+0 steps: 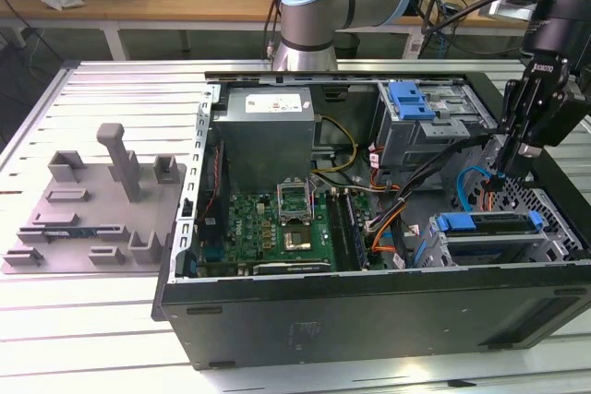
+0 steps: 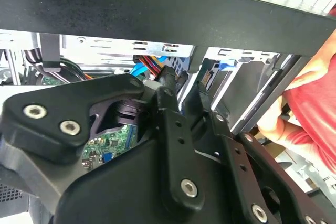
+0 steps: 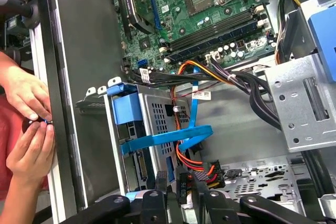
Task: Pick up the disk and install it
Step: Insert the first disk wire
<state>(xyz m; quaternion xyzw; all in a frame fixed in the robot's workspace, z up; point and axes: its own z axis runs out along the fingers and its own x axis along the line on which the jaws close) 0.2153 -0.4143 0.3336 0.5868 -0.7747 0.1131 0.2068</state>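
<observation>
I log a slatted aluminium counter [image 1: 102, 89]. An open black computer tower [image 1: 369, 316] lies on its side on it, toward the exterior view's right. Just beside the tower, at the exterior view's left, a grey fixture plate [image 1: 83, 228] with upright posts rests flat.

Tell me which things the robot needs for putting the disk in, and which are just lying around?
For the job:
- the disk in its blue frame, inside the computer case
- the robot's hand, close over the disk

Just lying about:
- the grey plastic rack beside the case
- a person's hands at the case's edge
</observation>
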